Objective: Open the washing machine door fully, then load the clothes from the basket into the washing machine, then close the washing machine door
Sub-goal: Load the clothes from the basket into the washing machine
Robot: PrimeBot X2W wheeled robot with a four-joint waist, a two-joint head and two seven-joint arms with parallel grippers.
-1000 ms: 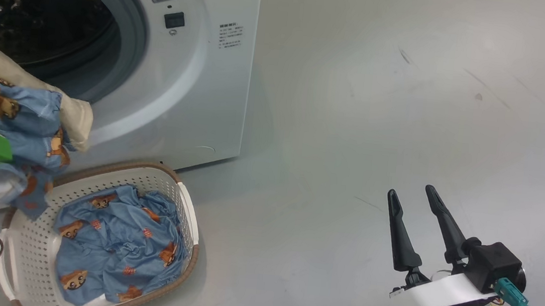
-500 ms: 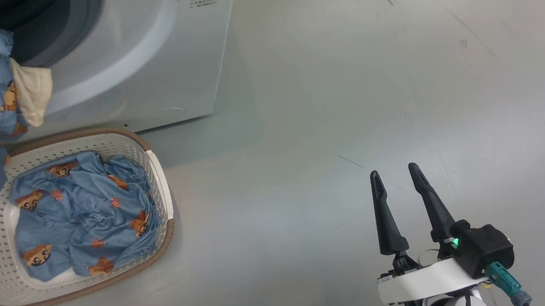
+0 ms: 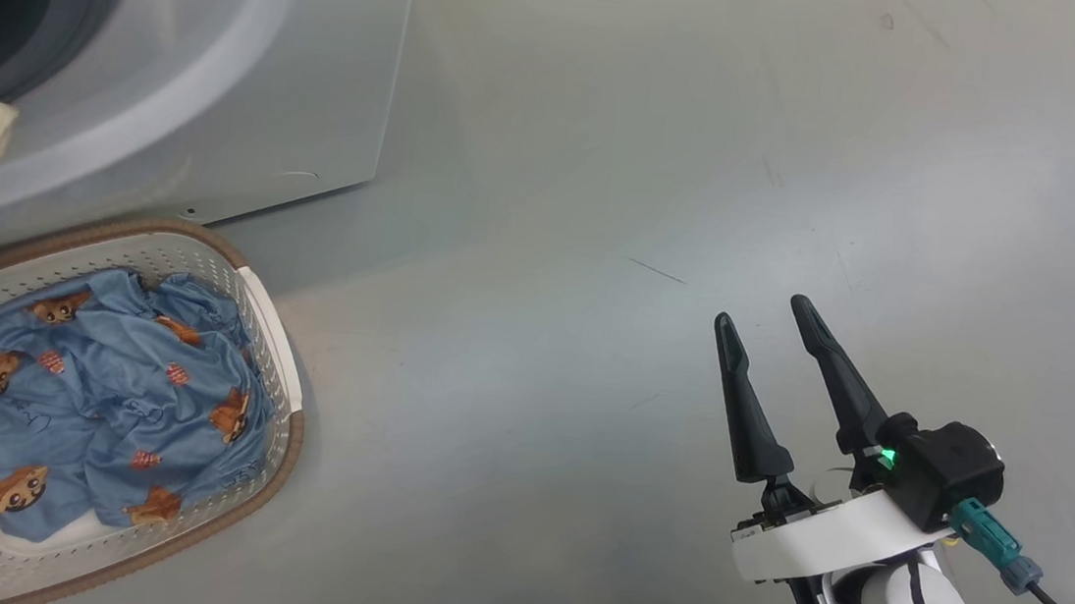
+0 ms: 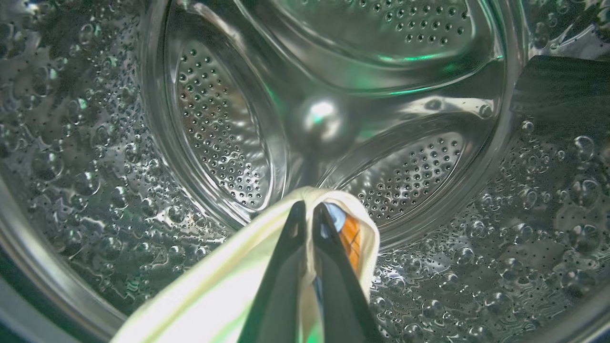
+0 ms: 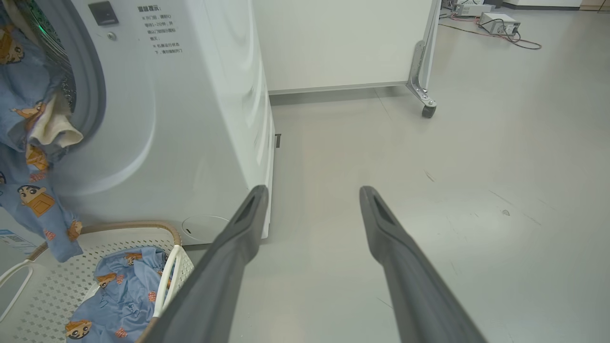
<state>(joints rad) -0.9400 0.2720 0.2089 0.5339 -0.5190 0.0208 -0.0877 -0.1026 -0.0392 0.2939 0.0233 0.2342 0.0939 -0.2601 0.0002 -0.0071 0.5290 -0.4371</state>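
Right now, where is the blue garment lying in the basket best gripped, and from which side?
Pinch a raised fold near the middle of the garment, probably coming from above: it lies crumpled low, and the basket walls block the sides.

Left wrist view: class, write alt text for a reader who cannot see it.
The left pincer, shut on a cream and blue garment, sits inside the perforated steel drum. Green light glints on the metal.
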